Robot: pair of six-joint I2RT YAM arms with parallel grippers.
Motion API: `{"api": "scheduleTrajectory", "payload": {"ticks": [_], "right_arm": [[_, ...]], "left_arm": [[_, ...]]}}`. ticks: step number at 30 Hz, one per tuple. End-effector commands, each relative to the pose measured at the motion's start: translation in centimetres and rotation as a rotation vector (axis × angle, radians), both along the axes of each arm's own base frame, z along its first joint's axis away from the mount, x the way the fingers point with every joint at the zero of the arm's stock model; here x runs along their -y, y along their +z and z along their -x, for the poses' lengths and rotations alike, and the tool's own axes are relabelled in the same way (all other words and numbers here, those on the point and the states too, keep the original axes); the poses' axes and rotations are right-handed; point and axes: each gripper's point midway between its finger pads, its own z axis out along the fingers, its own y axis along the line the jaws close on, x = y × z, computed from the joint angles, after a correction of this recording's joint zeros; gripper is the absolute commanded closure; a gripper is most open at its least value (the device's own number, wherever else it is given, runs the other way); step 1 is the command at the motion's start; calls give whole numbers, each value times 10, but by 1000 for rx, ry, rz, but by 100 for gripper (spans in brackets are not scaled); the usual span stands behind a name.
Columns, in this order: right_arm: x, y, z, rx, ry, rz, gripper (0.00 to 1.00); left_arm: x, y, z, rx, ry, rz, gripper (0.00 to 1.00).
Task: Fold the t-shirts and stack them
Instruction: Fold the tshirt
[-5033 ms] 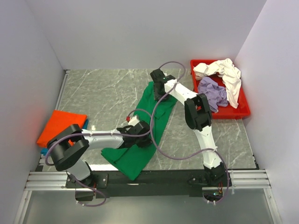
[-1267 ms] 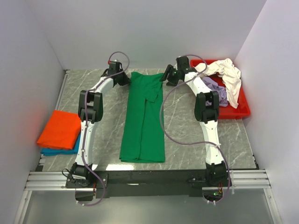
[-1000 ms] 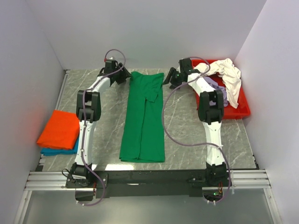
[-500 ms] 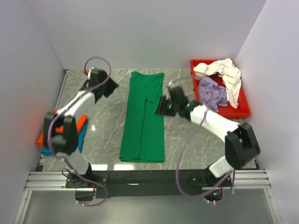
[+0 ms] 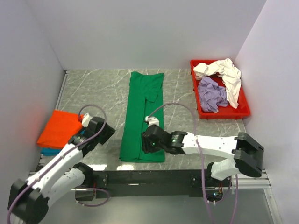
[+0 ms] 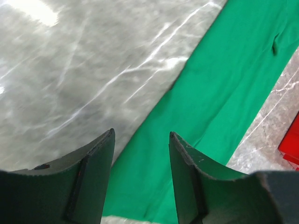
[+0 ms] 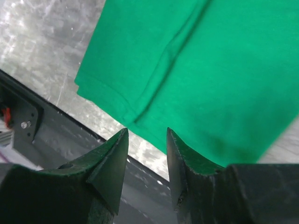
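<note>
Folding stage: the green shirt (image 5: 145, 112) is a long narrow strip with its sides turned in; by my reading the end-to-end folds are not yet made.
Table (image 5: 103, 93): grey marble top filling the middle of the top view.
Green shirt place: centre of the frame, running from the far edge down to the near edge and lying flat.
Tray (image 5: 223, 115): red, at the upper right, well apart from the strip.
Done so far: the orange shirt (image 5: 58, 128) lies folded on top of the teal shirt (image 5: 44, 151) at the left edge, so two look finished.
Left to do: the white shirt (image 5: 229, 74) and lavender shirt (image 5: 211, 92) lie crumpled in the tray, unfolded.
Tally: judged, two of five are stacked, one is part-folded and two are untouched.
Right gripper (image 7: 147, 133): jaws moderately apart and empty, over the strip's near hem at the lower centre.
Left gripper (image 6: 141, 135): jaws moderately apart and empty, over the bare table just left of the strip's edge.
</note>
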Motion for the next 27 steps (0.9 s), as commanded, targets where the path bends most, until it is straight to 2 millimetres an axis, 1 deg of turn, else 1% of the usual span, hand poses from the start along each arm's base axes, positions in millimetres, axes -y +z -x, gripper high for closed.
{"api": "scheduleTrajectory", "payload": {"ticks": [1,2,3,4,5,8,10,11,12,19,20,27], "right_arm": [[-23,-1,-3,63,-49,39,55],[-32,-7,-2,65,-43,65,55],[-34,-12,-2,71,-43,96,55],[-38,-14,3,88,-36,120,55],[-45,-16,2,98,-35,148,55],[-56,-20,5,125,-28,196,55],[-59,-25,6,130,-30,221,55],[-63,-27,7,133,-26,233,55],[-59,-29,6,142,-35,260,55],[-56,-34,10,160,-47,326,57],[-55,-38,12,155,-40,336,57],[-62,-51,25,127,2,348,58]], "left_arm": [[-15,-1,14,13,61,4,44],[-18,0,18,20,66,4,44],[-19,1,19,26,70,4,44],[-20,2,20,30,70,4,44],[-20,4,21,40,66,10,44],[-20,4,23,41,58,11,44],[-19,2,24,34,49,8,44],[-18,1,24,29,43,8,44],[-18,0,24,28,39,8,44],[-13,-3,24,28,16,19,44],[-13,-3,24,30,11,20,44],[-11,-8,23,23,1,20,44]]}}
